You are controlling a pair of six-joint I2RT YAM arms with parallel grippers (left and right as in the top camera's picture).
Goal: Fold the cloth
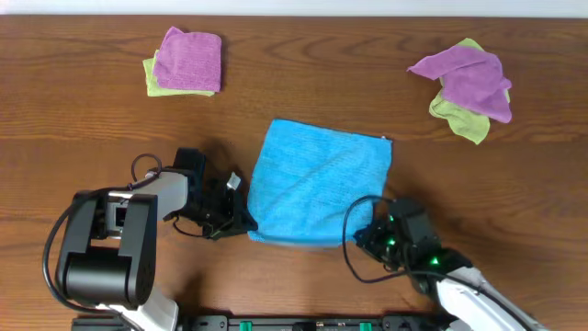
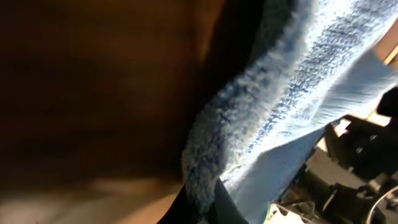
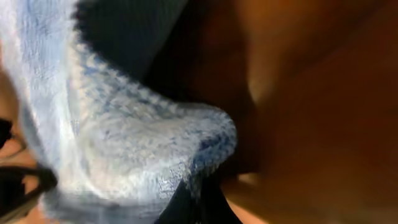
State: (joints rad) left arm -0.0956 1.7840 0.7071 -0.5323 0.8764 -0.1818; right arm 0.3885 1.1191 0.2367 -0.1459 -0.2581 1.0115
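Note:
The sky-blue cloth (image 1: 317,179) lies spread in the middle of the wooden table. My left gripper (image 1: 246,221) is at its near left corner, shut on the cloth's edge. In the left wrist view the fuzzy blue cloth (image 2: 273,106) runs down between my dark fingertips (image 2: 186,208). My right gripper (image 1: 366,230) is at the near right corner, also shut on the cloth. The right wrist view shows a bunched blue cloth (image 3: 137,137) corner pinched between dark fingertips (image 3: 180,208). Both near corners look slightly raised off the table.
A folded purple cloth on a light green one (image 1: 186,61) lies at the far left. A crumpled purple and green pile (image 1: 466,87) lies at the far right. Bare wood surrounds the blue cloth.

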